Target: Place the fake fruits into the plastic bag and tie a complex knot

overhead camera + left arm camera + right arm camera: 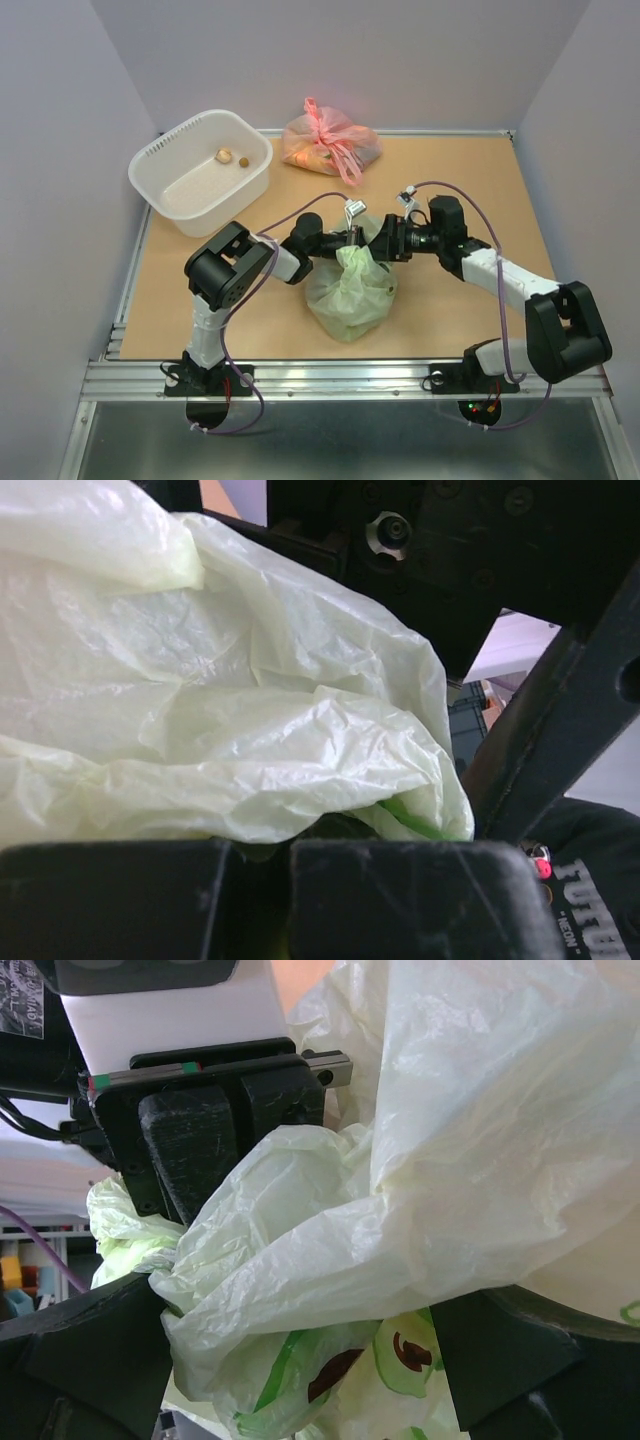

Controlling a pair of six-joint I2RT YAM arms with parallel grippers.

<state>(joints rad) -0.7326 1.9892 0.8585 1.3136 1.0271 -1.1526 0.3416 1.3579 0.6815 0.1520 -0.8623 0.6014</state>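
Note:
The pale green plastic bag (350, 292) sits bulging at the table's middle, its top gathered upward. My left gripper (349, 240) reaches in from the left and is shut on the bunched top plastic; in the left wrist view (272, 900) its jaws are pressed together with a sliver of the bag (250, 730) between them. My right gripper (379, 240) faces it from the right, open, its fingers (90, 1360) wide apart with a thick fold of the bag (330, 1240) between them. The left gripper's fingers (200, 1140) show in the right wrist view. The fruits inside the bag are hidden. No knot shows.
A white basket (160, 152) stands at the back left with two small pieces (224, 155) in it. A pink tied bag (330, 143) lies at the back middle. Grey walls close off the table at the left, right and back.

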